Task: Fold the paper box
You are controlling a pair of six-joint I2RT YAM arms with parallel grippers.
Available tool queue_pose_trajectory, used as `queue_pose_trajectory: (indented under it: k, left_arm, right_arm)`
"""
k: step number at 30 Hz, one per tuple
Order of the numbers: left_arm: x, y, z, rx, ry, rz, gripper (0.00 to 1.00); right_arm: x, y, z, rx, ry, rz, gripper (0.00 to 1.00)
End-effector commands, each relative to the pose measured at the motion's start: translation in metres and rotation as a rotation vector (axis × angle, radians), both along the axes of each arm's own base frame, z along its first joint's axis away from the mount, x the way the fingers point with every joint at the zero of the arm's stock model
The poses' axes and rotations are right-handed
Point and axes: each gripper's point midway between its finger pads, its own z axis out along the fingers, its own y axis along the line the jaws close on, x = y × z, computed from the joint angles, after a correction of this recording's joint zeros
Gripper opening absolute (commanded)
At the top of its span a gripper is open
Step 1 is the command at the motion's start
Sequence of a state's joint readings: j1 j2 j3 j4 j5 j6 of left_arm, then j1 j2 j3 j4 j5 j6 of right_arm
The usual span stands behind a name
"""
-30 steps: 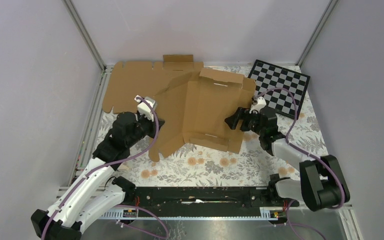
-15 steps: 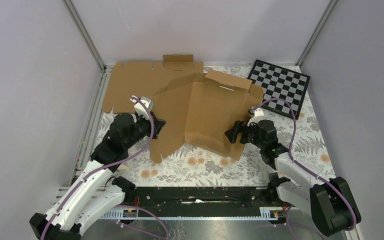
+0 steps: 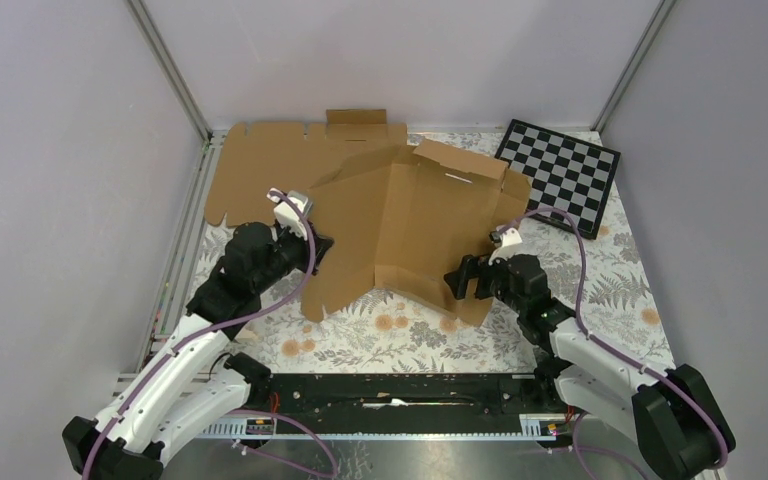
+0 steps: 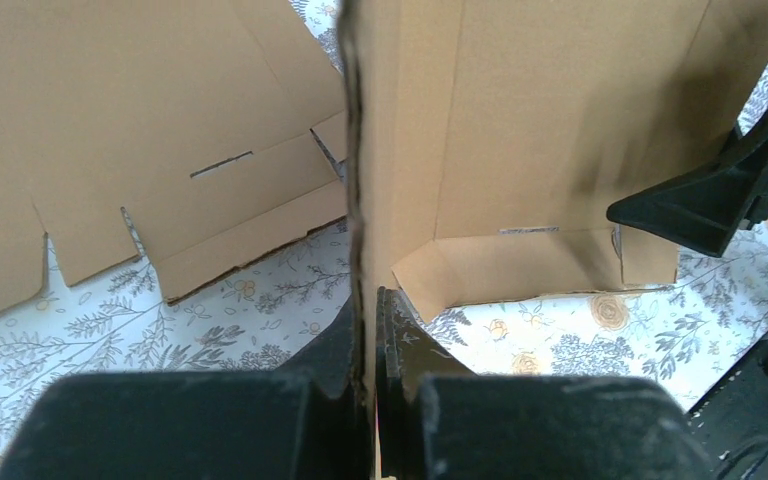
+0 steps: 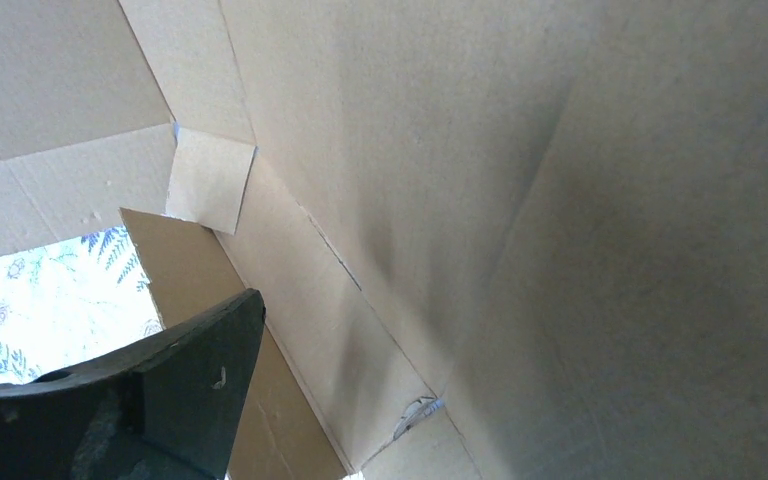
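The paper box (image 3: 410, 225) stands mid-table, half raised like a tent. It partly covers the flat cardboard sheet (image 3: 255, 170) behind it, and the checkerboard (image 3: 560, 175) lies just off its far right corner. Your left gripper (image 4: 370, 330) is pinched tight on the box's left edge. Your right gripper (image 3: 458, 280) is at the near right flap, but it is wide open and holds nothing.

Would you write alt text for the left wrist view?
The left gripper pinches a raised panel of the paper box, seen edge-on. A second cardboard sheet lies flat to its left on the floral table; the right gripper shows at far right.
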State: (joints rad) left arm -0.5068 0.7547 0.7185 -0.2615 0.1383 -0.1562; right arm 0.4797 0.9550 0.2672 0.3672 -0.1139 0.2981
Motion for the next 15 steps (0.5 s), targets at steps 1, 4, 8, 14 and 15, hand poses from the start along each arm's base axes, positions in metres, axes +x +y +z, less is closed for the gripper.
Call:
queue_pose_trajectory:
  k: [1, 4, 8, 14, 15]
  left_arm:
    - [0.004, 0.0, 0.031, 0.009, -0.146, -0.024, 0.0]
    - [0.001, -0.001, 0.027, 0.015, -0.145, -0.044, 0.0]
    - [0.0, -0.004, 0.026, 0.007, -0.15, -0.061, 0.0]
    - [-0.001, -0.007, 0.026, 0.002, -0.15, -0.076, 0.0]
    - [-0.001, -0.007, 0.026, 0.001, -0.151, -0.076, 0.0]
  right_arm:
    - [0.002, -0.002, 0.01, 0.053, -0.062, -0.042, 1.0]
    - [0.002, -0.006, 0.013, 0.053, -0.071, -0.06, 1.0]
    - [-0.006, -0.003, 0.018, 0.114, -0.08, -0.048, 1.0]
    - [-0.016, -0.003, 0.021, 0.22, -0.08, -0.073, 1.0]
    - [-0.017, -0.001, 0.019, 0.203, -0.069, -0.057, 1.0]
